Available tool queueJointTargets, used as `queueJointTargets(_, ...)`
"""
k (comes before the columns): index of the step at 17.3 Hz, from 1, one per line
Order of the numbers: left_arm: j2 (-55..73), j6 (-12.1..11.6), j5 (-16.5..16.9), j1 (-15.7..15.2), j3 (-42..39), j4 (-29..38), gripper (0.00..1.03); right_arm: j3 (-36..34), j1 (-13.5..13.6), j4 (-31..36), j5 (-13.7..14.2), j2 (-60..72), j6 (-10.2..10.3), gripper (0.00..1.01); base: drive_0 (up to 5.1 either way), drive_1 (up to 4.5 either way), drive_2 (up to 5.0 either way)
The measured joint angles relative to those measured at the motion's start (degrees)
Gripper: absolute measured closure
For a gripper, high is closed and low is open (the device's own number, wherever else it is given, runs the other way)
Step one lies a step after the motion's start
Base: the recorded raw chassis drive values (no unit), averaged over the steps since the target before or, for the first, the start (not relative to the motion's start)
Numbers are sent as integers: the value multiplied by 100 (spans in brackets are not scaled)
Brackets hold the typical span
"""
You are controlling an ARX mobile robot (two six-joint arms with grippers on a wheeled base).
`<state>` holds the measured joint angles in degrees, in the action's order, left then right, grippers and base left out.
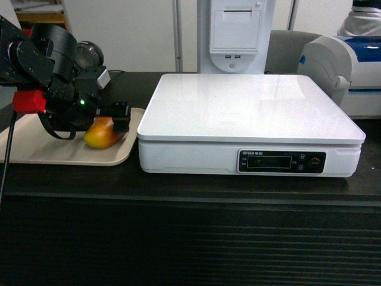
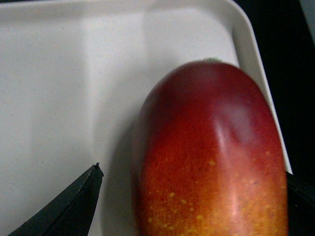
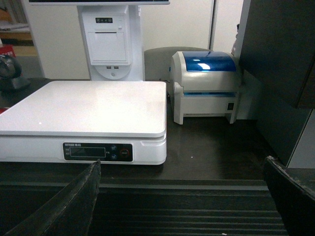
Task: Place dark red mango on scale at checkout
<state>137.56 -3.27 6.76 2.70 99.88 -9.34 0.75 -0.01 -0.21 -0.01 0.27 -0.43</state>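
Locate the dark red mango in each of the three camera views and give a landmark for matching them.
Head: the smooth red-to-orange oval mango lies at left on the flat beige tray, beneath the left hand.
Left wrist: it fills the lower right, on the same tray.
Right wrist: not in view.
Shared landmark: the tray links head and left wrist; the large white boxy scale links head and right wrist.

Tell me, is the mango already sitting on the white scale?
No, the mango lies on the beige tray left of the scale, whose top is bare.

Frontal head view; scale (image 1: 250, 110) shared.
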Motion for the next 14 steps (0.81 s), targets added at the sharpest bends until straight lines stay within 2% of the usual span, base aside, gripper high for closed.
queueJointTargets(3, 72, -256, -101, 55, -20, 44, 5, 0, 0, 0, 0, 0, -2, 3, 0, 0, 0)
queueJointTargets(4, 72, -330, -120, 59, -28, 48, 8, 0, 0, 0, 0, 0, 0, 3, 0, 0, 0)
queueJointTargets(7, 20, -400, -186, 59, -192, 170, 39, 0, 0, 0, 0, 0, -2, 3, 0, 0, 0)
queueJointTargets(8, -81, -413, -195, 59, -330, 192, 41, 0, 0, 0, 0, 0, -2, 3, 0, 0, 0)
queueJointTargets(14, -1635, -431, -407, 98, -1676, 894, 42, 0, 0, 0, 0, 0, 0, 3, 0, 0, 0)
